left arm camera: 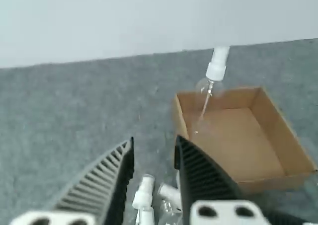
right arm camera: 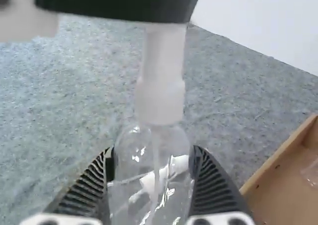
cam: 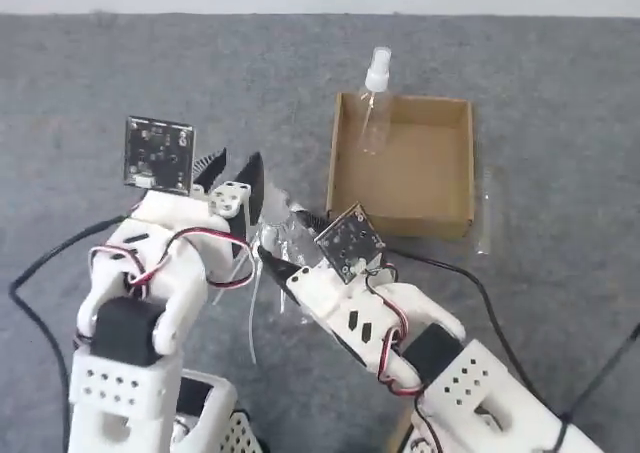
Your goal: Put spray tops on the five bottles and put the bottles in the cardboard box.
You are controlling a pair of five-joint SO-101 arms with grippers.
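Closest to the right wrist camera, the right gripper (right arm camera: 153, 158) is closed around the belly of a clear bottle (right arm camera: 149, 190), one ribbed finger pressed to each side. This bottle stands roughly upright and carries a white spray top (right arm camera: 160, 91) on its neck, with the dip tube hanging down inside. Right over the spray top sits a black finger (right arm camera: 114, 1) of the left gripper; whether it touches the top cannot be told.

From its own wrist camera, the left gripper (left arm camera: 154, 141) has its fingers spread apart and holds nothing. Two white spray heads (left arm camera: 144, 191) show in the gap between them, low down; which belongs to the held bottle is unclear.

Seen from above, both grippers meet over the grey carpet (cam: 560, 73), just beside the near left corner of the cardboard box (cam: 398, 216). A second bottle (cam: 375, 118), fitted with its own white sprayer (cam: 379, 70), stands upright inside the box, in the far left corner against the wall
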